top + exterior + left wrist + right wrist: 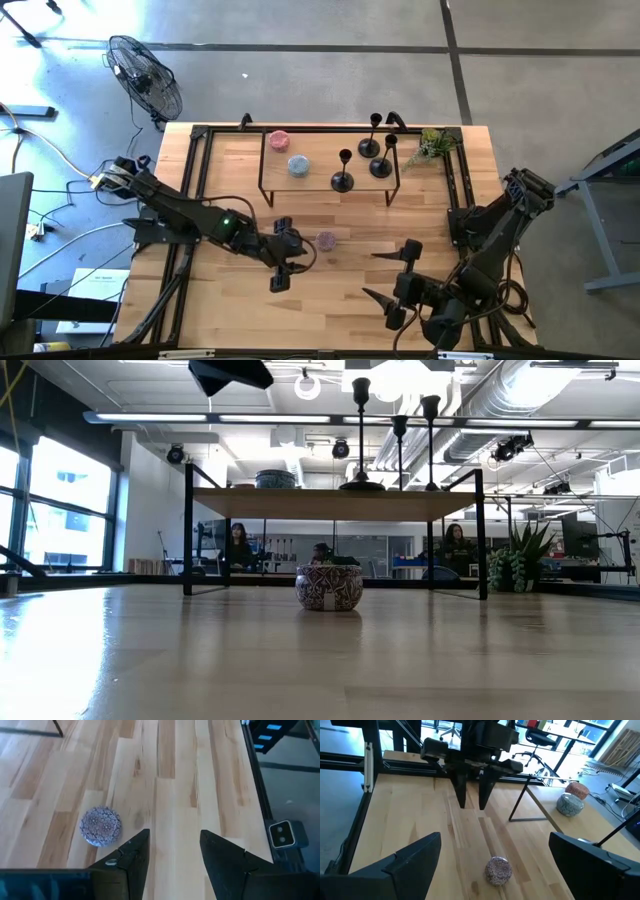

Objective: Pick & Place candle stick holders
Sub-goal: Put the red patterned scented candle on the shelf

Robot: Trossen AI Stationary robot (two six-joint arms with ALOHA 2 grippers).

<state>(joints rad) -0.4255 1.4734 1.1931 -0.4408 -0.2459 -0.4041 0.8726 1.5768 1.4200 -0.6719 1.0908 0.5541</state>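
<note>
Low view: pale wood table [150, 660] fronts a windowed room with seated people [240, 547].

Left arm reaches in low across the counter [230, 290], elbow bent, its left gripper [283, 268] hanging above the wood with fingers parted and nothing between them. Right arm sits folded at its own corner, right gripper [390, 283] spread wide and empty, facing the left one.
</note>
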